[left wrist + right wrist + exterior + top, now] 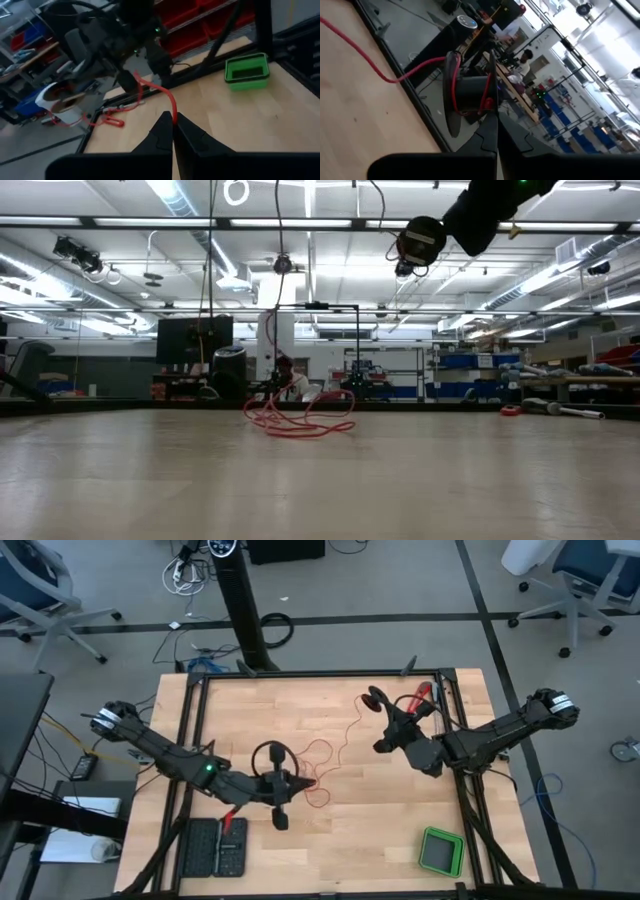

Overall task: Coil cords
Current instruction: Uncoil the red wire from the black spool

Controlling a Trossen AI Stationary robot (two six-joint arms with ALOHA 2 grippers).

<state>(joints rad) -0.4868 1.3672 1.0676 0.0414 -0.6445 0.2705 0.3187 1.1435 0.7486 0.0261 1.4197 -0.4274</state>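
The thin red wire [335, 755] is strung in loose loops across the table [380, 830] — pinched at one end by the closed left end effector [305, 782], at the other wound on a black spool held by the closed right end effector [385, 743].

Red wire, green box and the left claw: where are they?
red wire [340, 745], high view, on its thin loop on the wood.
green box [441, 851], high view, on its dark middle.
left gripper [173, 129], left wrist view, between its fingertips, shut on the wire.
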